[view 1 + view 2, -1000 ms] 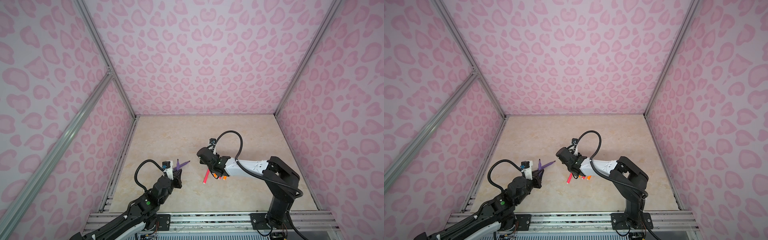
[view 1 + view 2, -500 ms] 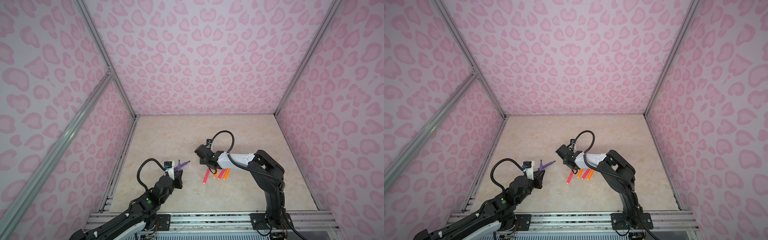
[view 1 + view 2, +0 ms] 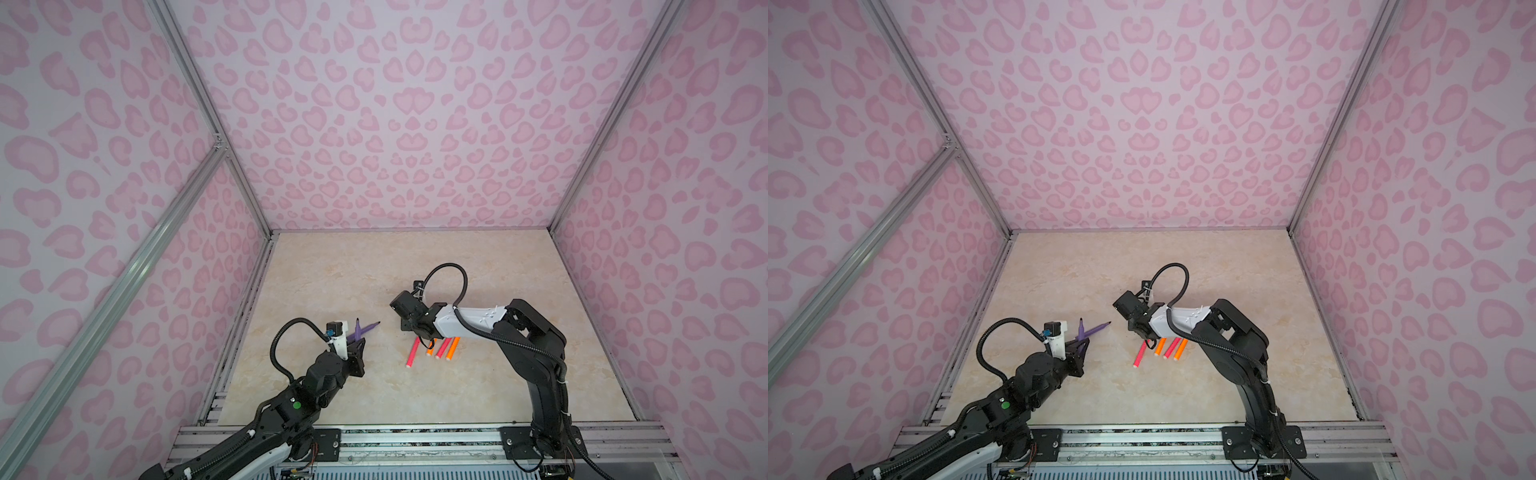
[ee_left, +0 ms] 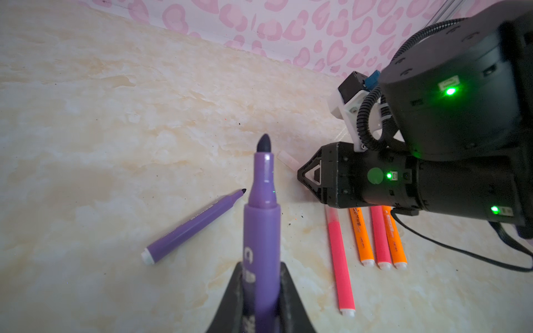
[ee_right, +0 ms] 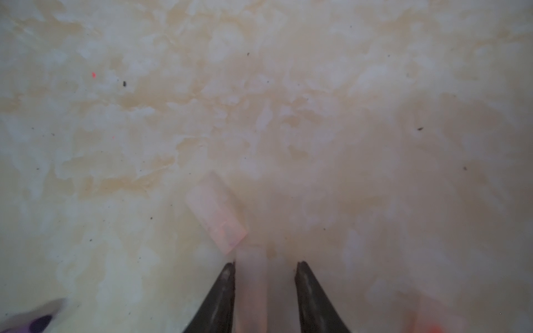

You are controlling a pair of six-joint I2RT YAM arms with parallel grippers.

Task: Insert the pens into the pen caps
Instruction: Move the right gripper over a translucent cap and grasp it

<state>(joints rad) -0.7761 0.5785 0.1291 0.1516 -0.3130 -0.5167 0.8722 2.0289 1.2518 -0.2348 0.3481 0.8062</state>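
Purple pen [image 4: 261, 230] clamped in L jaws, tip fwd; R jaws part-open astride cap [image 5: 250, 285].

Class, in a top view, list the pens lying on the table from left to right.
Slim purple felt-tip pen → leftmost pink-red felt-tip pen → half-hidden orange felt-tip pen → second pink-red pen → rightmost orange pen.

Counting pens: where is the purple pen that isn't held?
The loose purple pen lies flat on the table, left of centre in both top views, just past the left gripper and its held purple pen.
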